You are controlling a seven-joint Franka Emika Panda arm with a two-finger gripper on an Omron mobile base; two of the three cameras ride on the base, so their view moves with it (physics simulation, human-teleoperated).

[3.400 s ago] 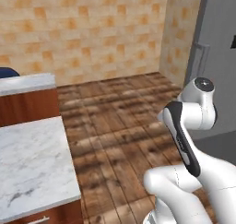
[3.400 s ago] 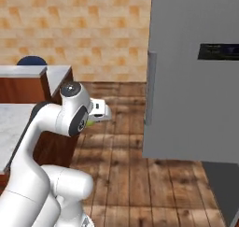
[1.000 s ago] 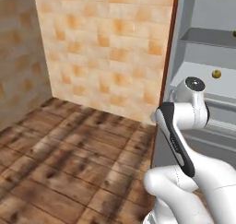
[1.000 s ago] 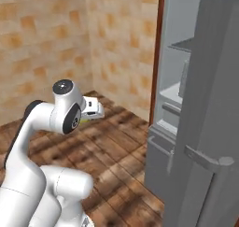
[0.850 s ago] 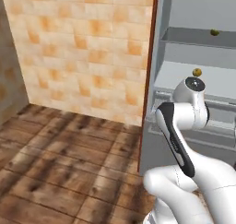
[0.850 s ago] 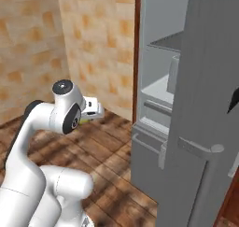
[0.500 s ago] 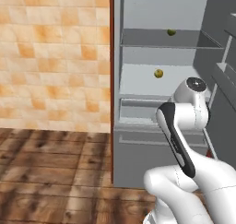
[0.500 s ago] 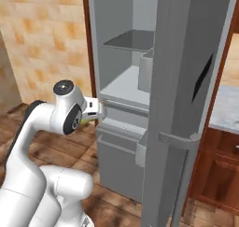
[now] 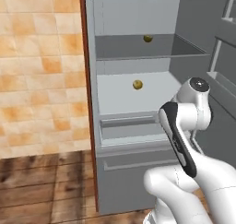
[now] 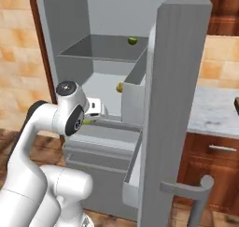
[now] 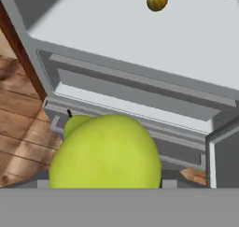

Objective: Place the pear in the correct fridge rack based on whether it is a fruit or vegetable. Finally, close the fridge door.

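The pear [image 11: 105, 151], bright yellow-green, sits close in the hand view and hides the fingertips. My gripper [image 10: 96, 113] is shut on it, held in front of the open fridge at the height of the drawer fronts; a sliver of the pear [image 10: 88, 122] shows beneath the hand. The fridge rack [image 9: 129, 52] is the dark grey upper shelf, with a small greenish fruit [image 9: 147, 38] at its back. The fridge door [image 10: 172, 128] stands open to the right, its handle [image 10: 198, 193] low.
A duller yellow-brown fruit [image 9: 137, 84] lies on the pale lower shelf [image 11: 140, 39]. Drawer fronts [image 9: 133, 131] sit below it. Door bins [image 10: 133, 97] jut toward the shelves. A marble counter [image 10: 214, 114] over wooden cabinets is right of the door. Tiled wall and wood floor lie left.
The whole picture has swung: the base has turned from the tiled wall and floor to face the open fridge. The pear has stayed in the gripper throughout.
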